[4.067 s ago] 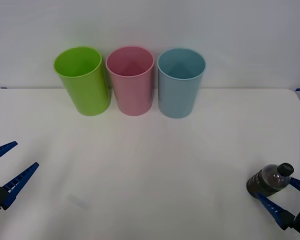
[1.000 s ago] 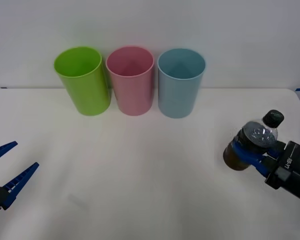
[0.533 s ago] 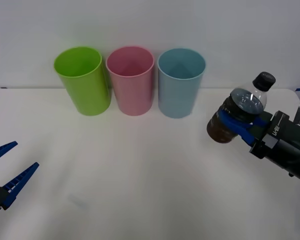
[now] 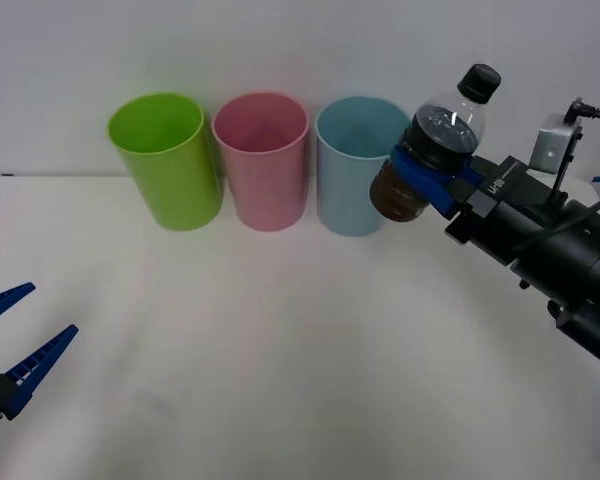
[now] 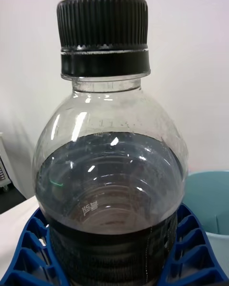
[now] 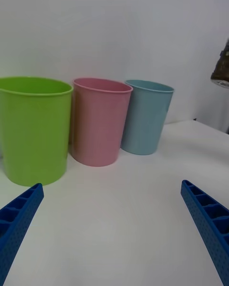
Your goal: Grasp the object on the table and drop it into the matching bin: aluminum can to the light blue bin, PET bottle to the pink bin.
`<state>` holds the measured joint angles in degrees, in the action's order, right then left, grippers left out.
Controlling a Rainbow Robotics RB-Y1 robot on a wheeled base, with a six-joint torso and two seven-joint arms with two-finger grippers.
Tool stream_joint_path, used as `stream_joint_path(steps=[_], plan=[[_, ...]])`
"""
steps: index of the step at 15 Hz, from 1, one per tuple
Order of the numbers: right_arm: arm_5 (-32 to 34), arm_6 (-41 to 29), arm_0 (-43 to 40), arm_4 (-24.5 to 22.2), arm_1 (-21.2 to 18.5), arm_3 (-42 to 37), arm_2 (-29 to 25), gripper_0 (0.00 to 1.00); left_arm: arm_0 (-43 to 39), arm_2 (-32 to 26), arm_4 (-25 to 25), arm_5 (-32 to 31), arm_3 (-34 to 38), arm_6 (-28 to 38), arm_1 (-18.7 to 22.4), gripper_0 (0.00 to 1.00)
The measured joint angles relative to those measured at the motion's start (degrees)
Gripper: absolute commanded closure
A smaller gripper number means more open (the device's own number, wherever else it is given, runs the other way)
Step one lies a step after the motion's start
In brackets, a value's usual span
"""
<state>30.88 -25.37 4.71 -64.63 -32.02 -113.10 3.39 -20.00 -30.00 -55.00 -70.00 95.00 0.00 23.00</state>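
My right gripper [image 4: 430,180] is shut on the PET bottle [image 4: 430,150], a small clear bottle with dark brown contents and a black cap. It hangs in the air, tilted, just right of the light blue bin [image 4: 358,165] and level with its rim. Up close, the PET bottle [image 5: 107,186] sits between my blue fingers [image 5: 33,248], with the light blue bin [image 5: 210,209] behind it. The pink bin [image 4: 262,160] stands left of the blue one. The pink bin [image 6: 99,121] and light blue bin [image 6: 145,117] also appear from the left wrist. My left gripper [image 4: 8,350] rests open at the table's left edge.
A lime green bin [image 4: 165,160] stands left of the pink one, all three in a row at the back of the white table [image 4: 280,350]. My right arm's black body [image 4: 550,260] stretches over the table's right side.
My right gripper has lifted the bottle from the table's front right and carried it up and to the left, to beside the light blue bin's rim. The left arm has not moved.
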Motion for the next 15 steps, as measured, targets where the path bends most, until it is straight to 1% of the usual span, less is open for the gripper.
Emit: stream_joint_path(steps=[2, 5, 9, 11, 15], plan=[[-2.57, -2.83, 3.23, -1.75, 0.04, 1.13, 2.58, 1.00, -0.01, 0.00, 0.00, 0.00, 0.00, 0.00, 0.00, 0.00], [-4.07, -3.35, 10.04, -3.00, 1.86, 6.51, 5.87, 1.00, 0.00, 0.00, 0.00, 0.00, 0.00, 0.00, 0.00, 0.00], [-4.08, -3.37, 19.61, -7.32, 7.87, 16.89, 7.40, 1.00, -0.01, 0.00, -0.01, 0.00, -0.02, 0.00, 0.00, 0.00], [-4.15, -3.31, 24.86, -9.80, 11.56, 23.46, 7.43, 1.00, -0.01, 0.00, 0.00, 0.00, 0.00, 0.00, 0.00, 0.00], [-7.17, -2.92, 33.60, -14.04, 18.12, 34.80, 7.43, 1.00, 0.00, 0.00, 0.00, 0.00, 0.00, 0.00, 0.00, 0.00]])
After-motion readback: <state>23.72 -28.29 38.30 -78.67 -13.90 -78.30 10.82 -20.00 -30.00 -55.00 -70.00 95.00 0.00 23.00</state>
